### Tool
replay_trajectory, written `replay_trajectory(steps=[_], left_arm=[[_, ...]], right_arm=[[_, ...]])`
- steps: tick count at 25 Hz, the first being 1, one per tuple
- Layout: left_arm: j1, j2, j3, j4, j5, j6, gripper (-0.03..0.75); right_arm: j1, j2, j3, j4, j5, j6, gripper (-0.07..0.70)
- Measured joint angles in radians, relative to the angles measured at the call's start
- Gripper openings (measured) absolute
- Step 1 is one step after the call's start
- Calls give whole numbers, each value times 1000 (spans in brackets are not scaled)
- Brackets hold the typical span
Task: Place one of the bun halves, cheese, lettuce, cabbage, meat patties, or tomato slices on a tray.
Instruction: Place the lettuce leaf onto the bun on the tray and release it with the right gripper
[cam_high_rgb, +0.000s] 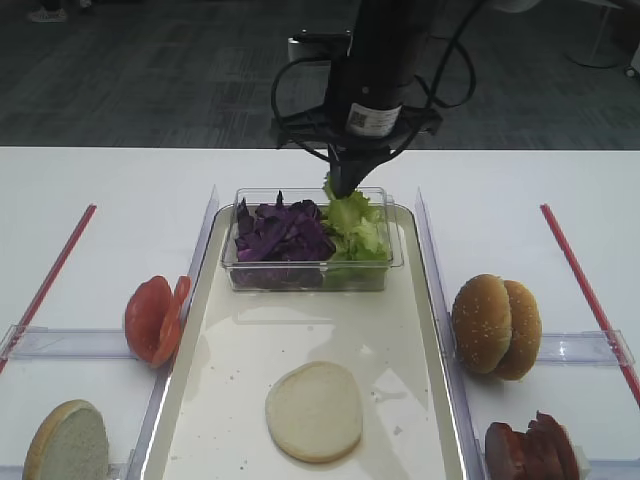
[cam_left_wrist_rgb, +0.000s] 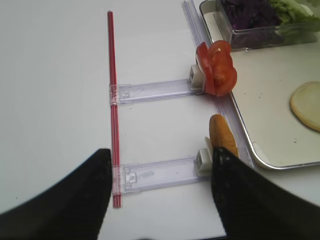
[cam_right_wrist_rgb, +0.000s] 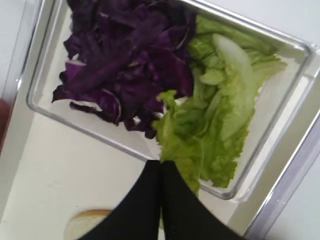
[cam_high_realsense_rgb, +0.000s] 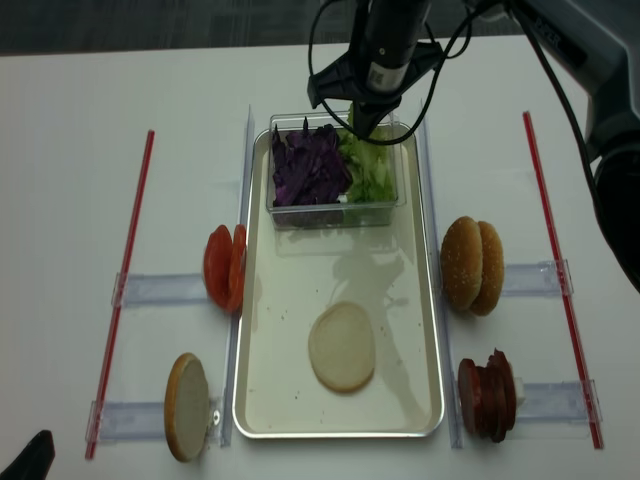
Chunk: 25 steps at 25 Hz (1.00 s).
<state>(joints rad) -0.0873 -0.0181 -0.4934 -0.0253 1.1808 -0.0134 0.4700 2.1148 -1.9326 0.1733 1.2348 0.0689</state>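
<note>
Right gripper clenched on a crinkled light-green lettuce leaf, lifting its edge above the small clear plastic tub at the far end of the cream-white rectangular tray; likely bound for the pale cut-face bun half. Left gripper spread, idle.

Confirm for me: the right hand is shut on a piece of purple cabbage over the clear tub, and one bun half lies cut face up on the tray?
Not quite. The right hand is shut on lettuce, not the cabbage; the right wrist view shows the green leaf at its tips. It is over the clear tub, and one bun half does lie cut face up on the tray.
</note>
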Motion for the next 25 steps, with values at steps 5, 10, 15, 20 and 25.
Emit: replay_trajectory(steps=[5, 10, 15, 20, 25], left_arm=[[0, 0, 0, 0, 0, 0, 415], [0, 0, 0, 0, 0, 0, 415], [0, 0, 0, 0, 0, 0, 415], [0, 0, 0, 0, 0, 0, 415], [0, 0, 0, 0, 0, 0, 415]], right_arm=[[50, -37, 61, 0, 0, -2, 29], [69, -88, 156, 0, 0, -5, 29], [83, -182, 288, 13, -16, -7, 29], [85, -283, 450, 54, -83, -29, 29], [106, -337, 584, 68, -140, -36, 29]])
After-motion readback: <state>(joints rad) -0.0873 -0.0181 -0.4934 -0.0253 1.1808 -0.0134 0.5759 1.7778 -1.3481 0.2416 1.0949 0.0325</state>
